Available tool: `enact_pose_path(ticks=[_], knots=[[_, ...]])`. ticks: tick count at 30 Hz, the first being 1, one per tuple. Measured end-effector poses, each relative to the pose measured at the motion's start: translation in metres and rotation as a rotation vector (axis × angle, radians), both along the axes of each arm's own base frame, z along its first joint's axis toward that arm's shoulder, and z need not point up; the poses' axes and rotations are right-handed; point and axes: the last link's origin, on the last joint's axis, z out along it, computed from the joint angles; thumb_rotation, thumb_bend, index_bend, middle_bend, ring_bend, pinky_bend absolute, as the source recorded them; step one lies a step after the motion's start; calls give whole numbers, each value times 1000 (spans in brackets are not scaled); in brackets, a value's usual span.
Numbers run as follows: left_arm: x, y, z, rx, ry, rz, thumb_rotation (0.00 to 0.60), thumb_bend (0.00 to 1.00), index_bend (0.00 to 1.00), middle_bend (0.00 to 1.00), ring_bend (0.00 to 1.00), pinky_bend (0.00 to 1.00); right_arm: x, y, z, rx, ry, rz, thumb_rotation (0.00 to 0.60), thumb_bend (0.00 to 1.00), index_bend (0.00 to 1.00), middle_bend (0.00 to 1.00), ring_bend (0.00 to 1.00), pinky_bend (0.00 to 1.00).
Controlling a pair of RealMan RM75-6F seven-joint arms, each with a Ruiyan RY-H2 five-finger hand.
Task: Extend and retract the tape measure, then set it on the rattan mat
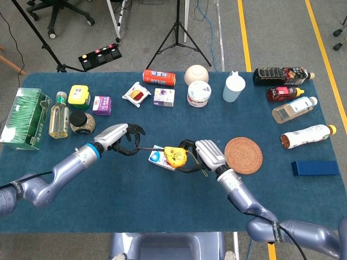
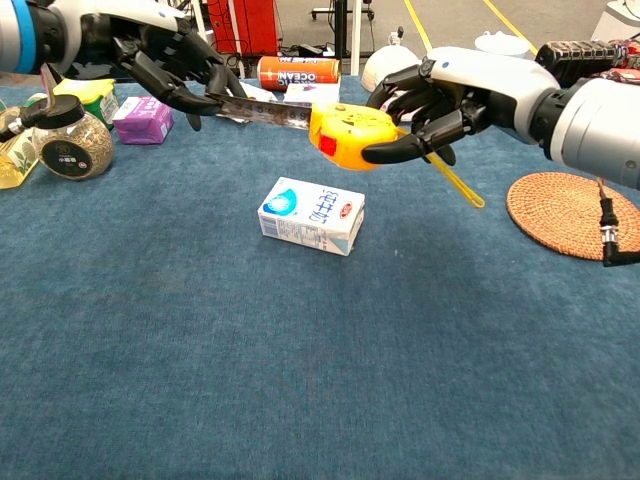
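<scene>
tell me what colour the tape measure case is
Yellow with a red button, clearest in the chest view: tape measure case.

The tape measure (image 2: pixel 345 136) has a glossy yellow plastic case and a thin metallic blade (image 2: pixel 265 107). The table (image 2: pixel 300 380) is covered in matt, napped blue cloth. The mat (image 2: pixel 575 214) is coarse woven rattan. The milk carton (image 2: pixel 312 214) looks like smooth coated paper.

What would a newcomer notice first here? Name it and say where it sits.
First, the yellow tape measure held in the air by the right hand above the small milk carton at the table's middle. Its blade runs to the left hand, which pinches its end. The rattan mat lies bare to the right.
</scene>
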Motion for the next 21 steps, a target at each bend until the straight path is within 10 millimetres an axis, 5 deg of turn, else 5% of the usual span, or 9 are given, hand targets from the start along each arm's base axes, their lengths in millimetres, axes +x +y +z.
enact_pose_path(ticks=[10, 15, 21], knots=[[19, 0, -20, 0, 5, -12, 600, 371, 638, 265, 167, 361, 3, -3, -4, 7, -11, -8, 406, 274, 520, 504, 665, 694], [27, -3, -27, -5, 0, -20, 600, 330, 433, 252, 140, 352, 3, -4, -4, 6, -17, -13, 407, 274, 520, 504, 665, 693], [35, -6, -29, -4, -4, -34, 600, 300, 137, 77, 5, 265, 1, -6, -2, 1, -22, -18, 410, 274, 520, 504, 666, 694]])
